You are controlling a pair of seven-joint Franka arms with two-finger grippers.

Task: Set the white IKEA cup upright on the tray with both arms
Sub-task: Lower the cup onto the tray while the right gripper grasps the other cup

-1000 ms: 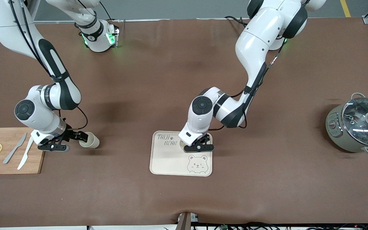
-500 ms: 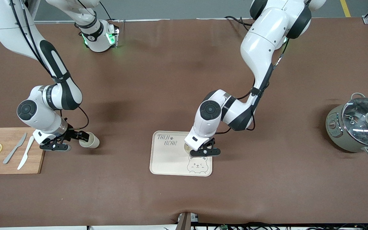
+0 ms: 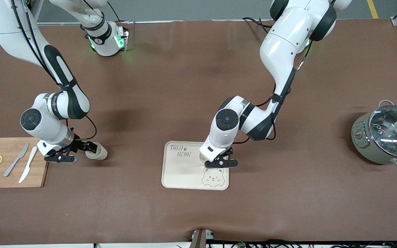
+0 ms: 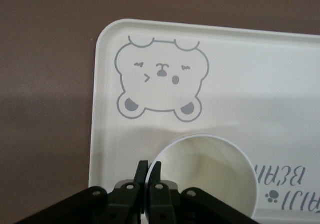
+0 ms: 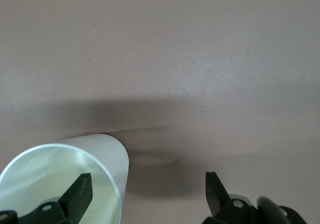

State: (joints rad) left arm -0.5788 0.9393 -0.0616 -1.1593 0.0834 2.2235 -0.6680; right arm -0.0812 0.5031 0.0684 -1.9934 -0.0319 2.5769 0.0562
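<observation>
Front view: two white cups are seen. One cup [image 3: 202, 157] is pinched at its rim by the left gripper [image 3: 220, 162] on the tray [image 3: 181, 174]; another cup [image 3: 97, 151] is straddled by the spread right gripper [image 3: 81, 148].

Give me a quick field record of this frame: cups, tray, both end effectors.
tray: mid-table, bear print
tray cup: upright on tray
left end effector: shut on tray cup's rim
tipped cup: on its side on the table, beside board
right end effector: open, one finger in tipped cup's mouth, one outside
pot: lidded, at left arm's end of the table
</observation>
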